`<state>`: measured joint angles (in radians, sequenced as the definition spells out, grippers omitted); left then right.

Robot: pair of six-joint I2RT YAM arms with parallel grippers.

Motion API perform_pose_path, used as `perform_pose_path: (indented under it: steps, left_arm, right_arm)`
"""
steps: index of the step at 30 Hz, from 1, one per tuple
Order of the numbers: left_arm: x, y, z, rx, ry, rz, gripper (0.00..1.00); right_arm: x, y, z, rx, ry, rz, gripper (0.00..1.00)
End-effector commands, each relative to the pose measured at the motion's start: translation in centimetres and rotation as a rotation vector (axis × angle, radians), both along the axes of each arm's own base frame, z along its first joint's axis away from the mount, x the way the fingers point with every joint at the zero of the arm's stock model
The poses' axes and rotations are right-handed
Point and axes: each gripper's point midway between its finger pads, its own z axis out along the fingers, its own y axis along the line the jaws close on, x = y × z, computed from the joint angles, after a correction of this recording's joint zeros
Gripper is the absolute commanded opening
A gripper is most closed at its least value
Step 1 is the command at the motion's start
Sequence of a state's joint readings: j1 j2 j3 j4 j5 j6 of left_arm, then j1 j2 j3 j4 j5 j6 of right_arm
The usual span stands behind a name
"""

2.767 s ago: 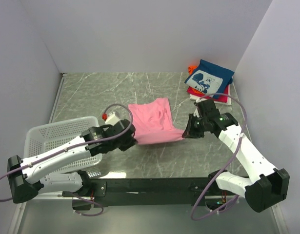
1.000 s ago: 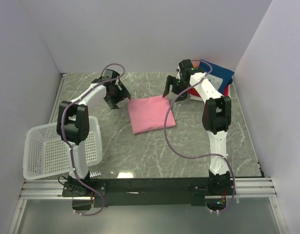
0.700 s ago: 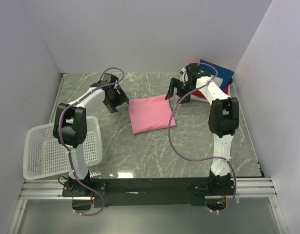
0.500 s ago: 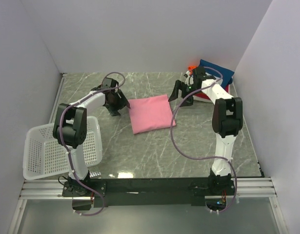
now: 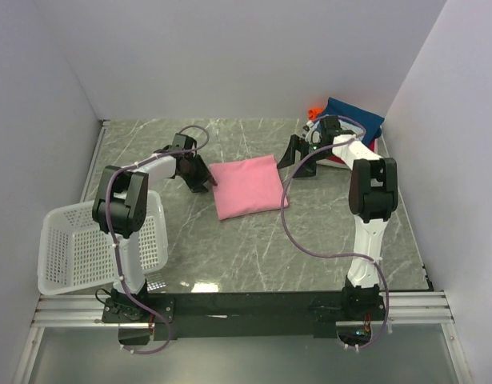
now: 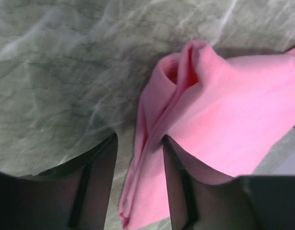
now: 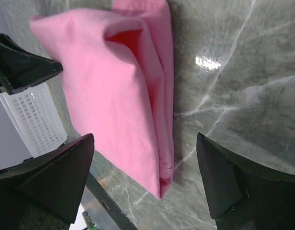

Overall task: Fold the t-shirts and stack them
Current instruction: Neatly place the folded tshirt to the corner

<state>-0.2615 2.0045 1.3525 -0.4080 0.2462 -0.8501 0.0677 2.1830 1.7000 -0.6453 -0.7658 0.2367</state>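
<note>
A grey marble table (image 5: 326,232) fills the scene, walled on the left, far and right sides. A white mesh basket (image 5: 78,248) sits at the near left corner, overhanging the table's edge. The folded pink t-shirt (image 5: 246,186) lies flat at the table's middle, with bare marble showing on its near and far sides. A stack of folded t-shirts (image 5: 356,122), navy on top, sits in the far right corner.

The left gripper (image 5: 199,178) is low at the pink t-shirt's left edge. Its jaws are half closed and straddle the rolled fold; bare table shows between one of its fingers (image 6: 97,172) and the cloth.

The right gripper (image 5: 300,160) sits between the pink t-shirt's far right corner and the stack, jaws spread wide, holding nothing.
</note>
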Motion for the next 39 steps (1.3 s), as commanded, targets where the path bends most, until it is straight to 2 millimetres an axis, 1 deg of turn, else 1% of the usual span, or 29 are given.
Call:
perform_pose_path:
  steps: [1,2,5,6,7,11,12,14,15,16,22,23,26,33,37,39]
  left_arm:
    - [0.3,-0.6,-0.2,-0.011,-0.004,-0.032,0.48]
    - [0.3,-0.6,-0.2,-0.013,-0.006,-0.033,0.47]
    - [-0.1,-0.4,-1.0,-0.001,0.018,-0.033,0.39]
    - [-0.2,-0.4,-1.1,0.0,0.023,-0.033,0.32]
    - [-0.4,-0.3,-1.4,0.005,0.032,-0.031,0.29]
    - [-1.2,-0.3,-2.4,-0.001,0.068,-0.029,0.22]
    - [-1.2,-0.3,-2.5,-0.004,0.07,-0.027,0.16]
    - [-1.7,-0.1,-3.0,0.006,0.085,-0.024,0.09]
    - [-1.9,-0.1,-3.3,0.01,0.094,-0.026,0.03]
    - [-2.2,0.1,-3.5,0.017,0.105,-0.024,0.0]
    - [-3.8,0.6,-4.7,0.038,0.139,-0.032,0.0]
    - [-3.9,0.5,-4.8,0.037,0.14,-0.032,0.0]
    - [-4.4,0.6,-5.4,0.037,0.156,-0.034,0.0]
    - [-4.6,0.4,-5.3,0.035,0.153,-0.048,0.0]
    - [-4.9,0.2,-5.3,0.028,0.154,-0.054,0.0]
    - [-5.2,0.1,-5.3,0.029,0.154,-0.06,0.0]
  right_arm:
    - [-0.2,0.7,-1.1,0.048,-0.006,0.035,0.92]
    - [-0.3,0.9,-1.3,0.054,-0.003,0.038,0.92]
    - [-0.6,1.0,-2.0,0.068,0.013,0.05,0.92]
    - [-0.9,1.1,-2.4,0.07,0.021,0.053,0.92]
    - [-1.1,1.3,-2.5,0.079,0.028,0.059,0.92]
    - [-1.8,1.8,-3.6,0.105,0.053,0.08,0.91]
    - [-2.1,2.0,-3.9,0.107,0.063,0.086,0.91]
    - [-2.5,2.4,-4.8,0.105,0.081,0.095,0.91]
    - [-2.9,2.6,-5.2,0.101,0.093,0.102,0.91]
    - [-3.1,2.9,-5.5,0.095,0.101,0.108,0.91]
    - [-4.5,4.0,-7.6,0.073,0.153,0.139,0.9]
    - [-5.0,4.6,-7.9,0.072,0.165,0.154,0.9]
    - [-5.3,5.3,-8.2,0.054,0.175,0.172,0.89]
    - [-6.5,8.6,-8.6,0.033,0.181,0.215,0.86]
    - [-6.8,10.1,-8.7,0.015,0.173,0.223,0.83]
    - [-6.6,10.6,-8.8,0.004,0.16,0.221,0.82]
